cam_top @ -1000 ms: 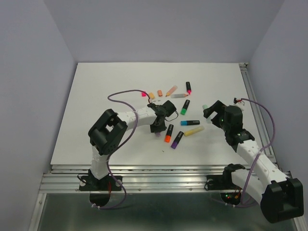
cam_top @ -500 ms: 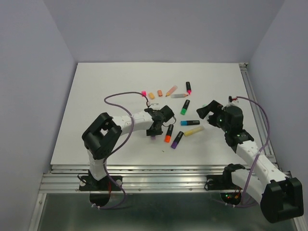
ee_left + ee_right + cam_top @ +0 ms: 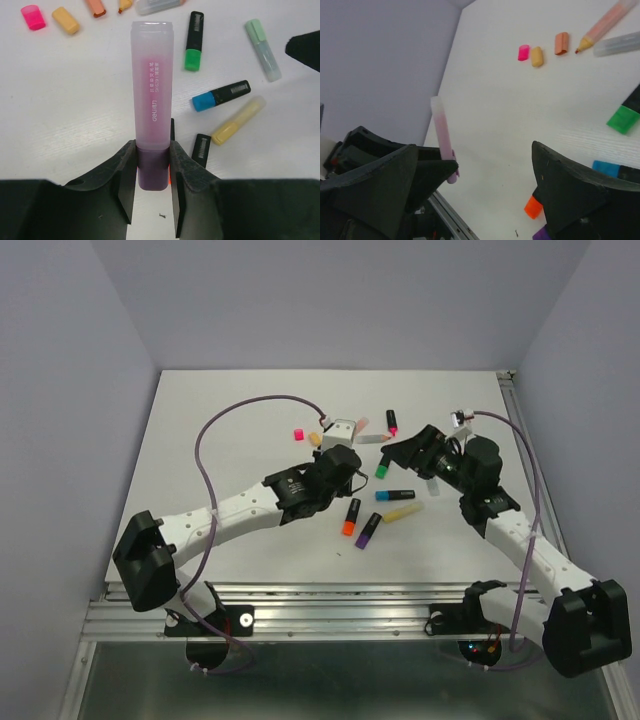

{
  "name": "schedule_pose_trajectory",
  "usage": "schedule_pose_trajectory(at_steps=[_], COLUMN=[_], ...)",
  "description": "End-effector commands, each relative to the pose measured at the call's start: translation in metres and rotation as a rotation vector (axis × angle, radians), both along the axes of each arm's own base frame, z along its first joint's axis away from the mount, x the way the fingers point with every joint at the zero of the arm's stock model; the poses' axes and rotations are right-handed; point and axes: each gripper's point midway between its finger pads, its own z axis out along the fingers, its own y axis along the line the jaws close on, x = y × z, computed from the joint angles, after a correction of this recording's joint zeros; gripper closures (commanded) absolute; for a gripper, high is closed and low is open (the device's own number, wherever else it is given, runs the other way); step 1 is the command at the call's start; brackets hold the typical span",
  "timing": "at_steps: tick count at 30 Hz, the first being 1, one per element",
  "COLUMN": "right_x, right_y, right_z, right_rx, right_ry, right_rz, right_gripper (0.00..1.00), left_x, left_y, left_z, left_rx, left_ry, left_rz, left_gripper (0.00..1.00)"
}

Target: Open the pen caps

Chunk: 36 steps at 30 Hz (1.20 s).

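Note:
My left gripper is shut on a pastel lilac pen, clamping its darker purple cap end, with the barrel sticking out past the fingers. In the top view this gripper holds the pen above the table. My right gripper is open, just right of it. In the right wrist view the pen stands beside my right gripper's left finger, apart from it. Loose caps lie on the table: pink, yellow-orange and orange.
Capped pens lie between and in front of the grippers: green-capped, blue-capped, pastel yellow, orange-capped, purple-capped. A mint pen lies further right. A rail runs along the table's right edge.
My left arm has stretched forward and lifted the lilac pen off the table. My right gripper has swung left toward it, still open.

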Motion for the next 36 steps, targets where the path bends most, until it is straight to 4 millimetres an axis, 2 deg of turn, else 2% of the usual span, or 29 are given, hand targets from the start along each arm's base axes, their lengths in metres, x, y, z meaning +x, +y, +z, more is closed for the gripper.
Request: schedule_pose_trajectory(at_steps=[1, 3, 7, 14, 17, 18, 20, 22, 23, 24, 26, 29, 31, 34, 35, 36], right_x=[-0.003, -0.004, 0.000, 0.009, 0.008, 0.008, 0.008, 0.009, 0.010, 0.011, 0.013, 0.019, 0.029, 0.051, 0.057, 0.065], right_y=[0.036, 0.050, 0.064, 0.079, 0.088, 0.090, 0.095, 0.096, 0.096, 0.097, 0.094, 0.087, 0.076, 0.053, 0.046, 0.037], right_z=[0.068, 0.063, 0.063, 0.056, 0.052, 0.051, 0.045, 0.039, 0.035, 0.032, 0.030, 0.029, 0.032, 0.047, 0.037, 0.036], right_rx=[0.063, 0.053, 0.028, 0.036, 0.037, 0.035, 0.020, -0.005, -0.019, -0.047, -0.077, -0.124, -0.162, -0.223, -0.275, -0.296], right_ry=[-0.173, -0.158, -0.165, -0.138, -0.128, -0.127, -0.103, -0.080, -0.072, -0.078, -0.072, -0.081, -0.089, -0.121, -0.090, -0.080], right_rz=[0.094, 0.104, 0.082, 0.085, 0.106, 0.105, 0.109, 0.094, 0.083, 0.062, 0.032, -0.018, -0.095, -0.251, -0.288, -0.326], right_gripper=[0.00, 0.00, 0.00, 0.01, 0.10, 0.24, 0.35, 0.50, 0.58, 0.76, 0.99, 0.99, 0.99, 0.99, 0.99, 0.99], left_x=[-0.003, -0.007, -0.017, -0.029, -0.028, -0.028, -0.026, -0.021, -0.020, -0.018, -0.017, -0.018, -0.023, -0.041, -0.054, -0.062], left_y=[-0.026, -0.032, -0.041, -0.049, -0.051, -0.051, -0.052, -0.051, -0.051, -0.050, -0.049, -0.050, -0.052, -0.050, -0.043, -0.040], left_z=[0.018, 0.021, 0.030, 0.034, 0.034, 0.035, 0.038, 0.040, 0.042, 0.045, 0.048, 0.045, 0.038, 0.009, -0.015, -0.027], left_rx=[-0.031, -0.043, -0.073, -0.110, -0.113, -0.110, -0.117, -0.115, -0.113, -0.113, -0.115, -0.112, -0.119, -0.117, -0.086, -0.081], left_ry=[-0.072, -0.067, -0.076, -0.069, -0.069, -0.072, -0.074, -0.082, -0.088, -0.096, -0.102, -0.092, -0.064, 0.022, 0.066, 0.094], left_rz=[-0.129, -0.157, -0.205, -0.251, -0.246, -0.241, -0.229, -0.201, -0.195, -0.181, -0.175, -0.180, -0.198, -0.232, -0.243, -0.245], left_gripper=[1.00, 1.00, 1.00, 1.00, 1.00, 1.00, 1.00, 1.00, 1.00, 1.00, 1.00, 1.00, 1.00, 1.00, 1.00, 1.00])
